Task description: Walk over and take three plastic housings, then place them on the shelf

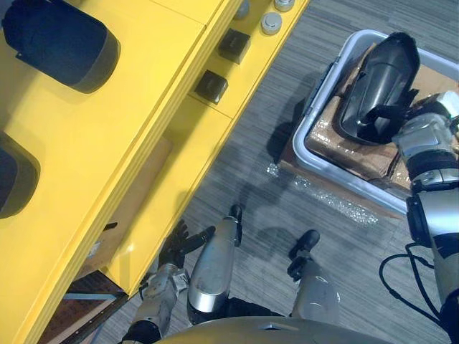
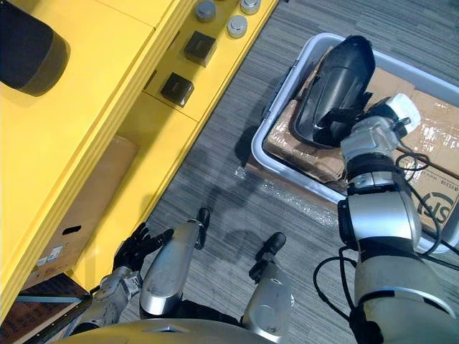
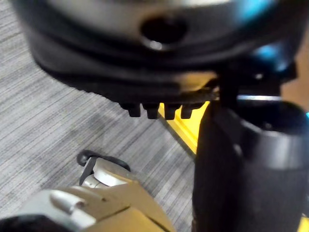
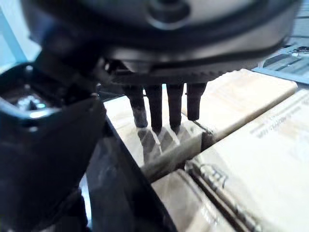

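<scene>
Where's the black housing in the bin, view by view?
Left eye view: black housing upper right, in the grey bin.
Right eye view: upper right of centre.
Right wrist view: probably the dark surface beside the cardboard.
Left wrist view: floor and yellow shelf instead.
Shared landmark: cardboard beneath it.

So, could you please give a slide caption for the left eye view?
Right hand at a black plastic housing in the grey bin; left hand low beside the yellow shelf holding two housings.
</scene>
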Motion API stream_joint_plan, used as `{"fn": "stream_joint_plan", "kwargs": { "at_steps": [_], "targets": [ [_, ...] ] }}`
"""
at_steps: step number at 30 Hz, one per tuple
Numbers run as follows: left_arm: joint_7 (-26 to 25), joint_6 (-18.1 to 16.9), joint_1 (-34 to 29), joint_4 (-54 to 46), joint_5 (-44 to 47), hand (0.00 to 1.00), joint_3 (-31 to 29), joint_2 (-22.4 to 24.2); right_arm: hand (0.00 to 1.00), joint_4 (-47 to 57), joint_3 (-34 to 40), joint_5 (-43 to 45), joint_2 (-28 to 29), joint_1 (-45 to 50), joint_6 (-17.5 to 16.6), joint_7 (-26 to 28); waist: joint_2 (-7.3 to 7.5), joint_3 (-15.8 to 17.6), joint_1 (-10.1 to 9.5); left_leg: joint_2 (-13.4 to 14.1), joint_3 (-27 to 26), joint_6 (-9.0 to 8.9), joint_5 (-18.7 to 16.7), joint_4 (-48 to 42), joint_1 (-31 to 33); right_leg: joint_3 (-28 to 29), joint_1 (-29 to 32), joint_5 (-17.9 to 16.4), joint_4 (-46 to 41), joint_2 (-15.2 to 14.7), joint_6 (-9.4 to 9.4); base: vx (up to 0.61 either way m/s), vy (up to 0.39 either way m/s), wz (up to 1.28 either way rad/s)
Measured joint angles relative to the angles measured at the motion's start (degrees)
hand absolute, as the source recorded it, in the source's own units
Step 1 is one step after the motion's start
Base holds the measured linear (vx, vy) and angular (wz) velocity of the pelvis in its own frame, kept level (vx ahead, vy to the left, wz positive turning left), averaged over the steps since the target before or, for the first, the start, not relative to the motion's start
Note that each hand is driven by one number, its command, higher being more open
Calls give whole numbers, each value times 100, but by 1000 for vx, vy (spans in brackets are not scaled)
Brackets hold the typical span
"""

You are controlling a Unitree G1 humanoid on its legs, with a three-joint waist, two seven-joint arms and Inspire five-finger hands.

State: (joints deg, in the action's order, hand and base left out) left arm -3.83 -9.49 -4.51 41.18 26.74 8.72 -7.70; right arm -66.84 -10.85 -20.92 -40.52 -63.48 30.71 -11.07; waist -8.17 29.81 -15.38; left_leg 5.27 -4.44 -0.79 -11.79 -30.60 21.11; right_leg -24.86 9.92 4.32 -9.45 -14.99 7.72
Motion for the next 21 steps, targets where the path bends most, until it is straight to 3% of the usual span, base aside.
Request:
{"fn": "stream_joint_plan", "kwargs": {
  "at_steps": [4,7,10,13,18,21],
  "targets": [
    [2,2,4,-12,-3,100,126,-57,0,-120,24,-109,-15,-10,176,179,-26,-6,1,-25,-6,-3,53,104,-70,-7,-4,-24,-51,-36,-24,-6,7,2],
    [-7,81,7,-64,-9,100,197,-94,0,-265,441,417,18,140,224,312,-43,-10,8,-74,3,1,111,191,-94,-39,-3,-36,-71,-82,-21,-22,16,7],
    [-87,222,7,-154,-9,100,224,-118,0,-314,887,1122,112,375,-82,-76,-54,-12,31,-83,13,1,113,171,-109,-47,-6,-65,-152,-105,-32,-39,25,2],
    [-139,262,3,-191,-39,100,225,-124,0,-371,1039,1790,113,590,-612,-372,-55,-12,52,-78,20,3,113,139,-94,-58,-4,-73,-169,-105,-42,-57,22,1],
    [-380,372,-21,-258,-38,100,209,-147,0,-31,1033,1860,155,1179,-1511,-460,-57,-13,274,-56,-35,35,51,20,-58,0,1,-50,-164,-103,-11,-56,44,-4],
    [-419,383,-57,-311,-39,100,149,-151,0,251,1029,1834,219,1485,-1883,-552,-53,-12,402,-44,-90,46,30,5,-82,57,-1,-26,-144,-101,21,-16,40,-10]
  ]
}}
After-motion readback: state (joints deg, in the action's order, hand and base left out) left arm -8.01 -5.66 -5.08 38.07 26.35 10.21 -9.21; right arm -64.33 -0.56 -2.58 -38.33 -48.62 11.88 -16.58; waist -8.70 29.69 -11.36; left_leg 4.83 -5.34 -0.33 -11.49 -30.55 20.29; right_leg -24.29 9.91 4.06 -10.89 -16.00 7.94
